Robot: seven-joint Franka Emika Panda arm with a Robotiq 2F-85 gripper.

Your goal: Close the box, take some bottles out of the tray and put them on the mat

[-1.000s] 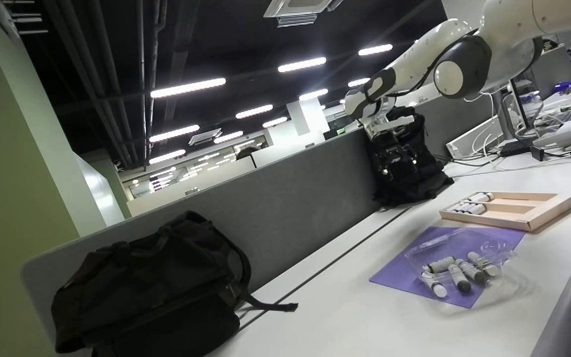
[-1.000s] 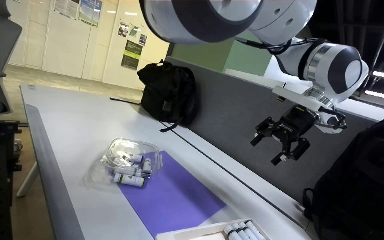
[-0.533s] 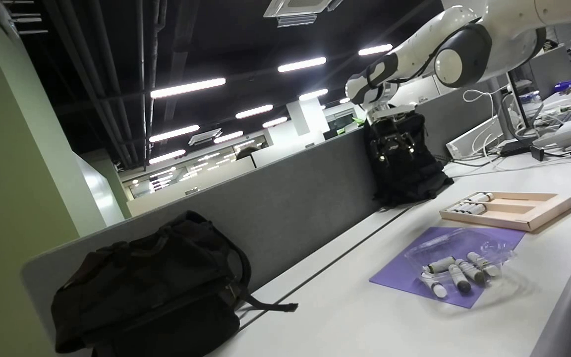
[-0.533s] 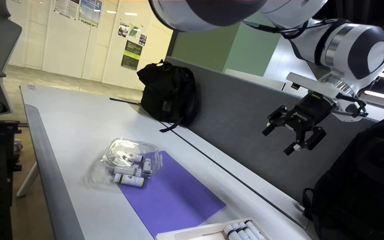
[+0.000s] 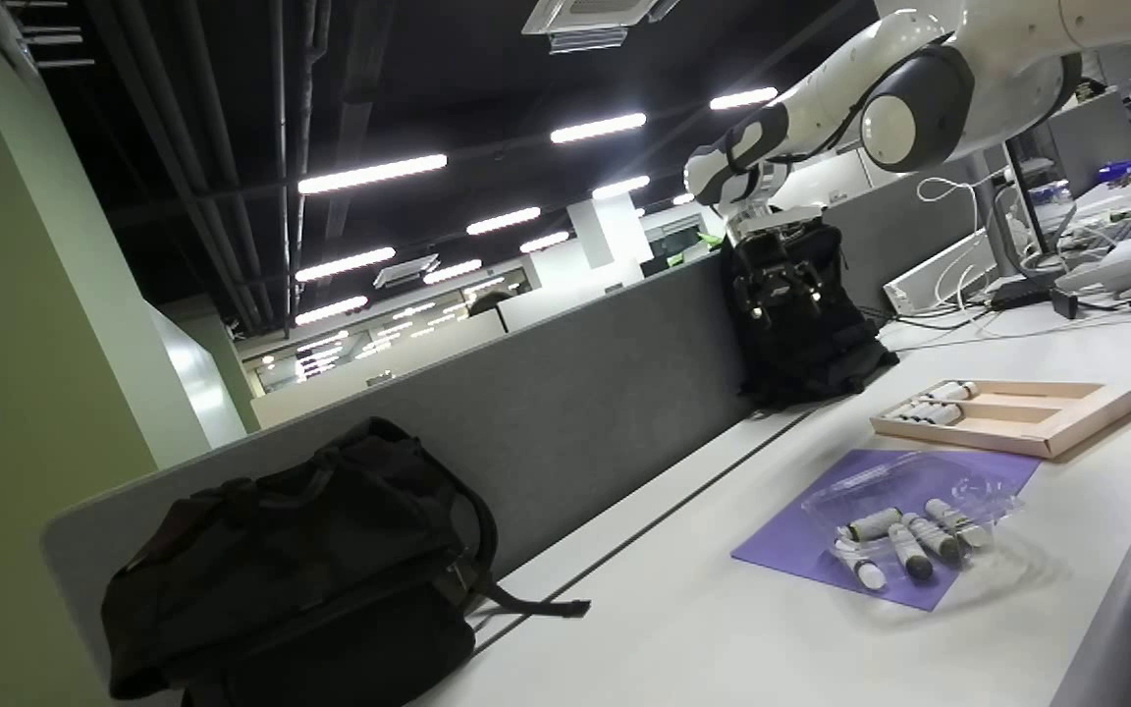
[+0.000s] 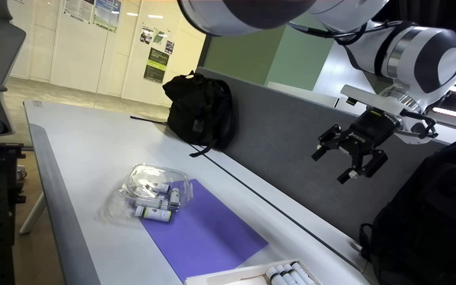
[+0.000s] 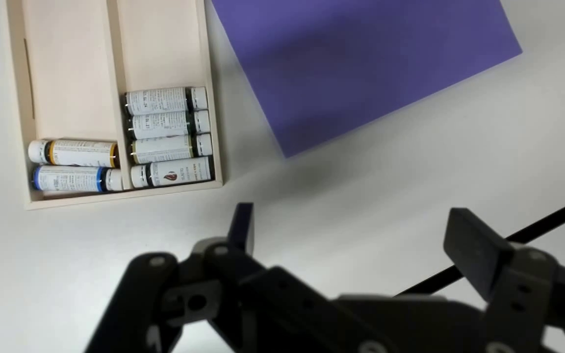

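Black gripper, jaws apart, empty, steadies after a 2-o'clock shift in an exterior view; boxed bottles unmoved: transfer likely unadvanced.

A white table bears the box, mat and two backpacks.

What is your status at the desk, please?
Claw open, empty, above desk. Box open, six bottles inside. Possibly in the way: clear container, partly on mat.
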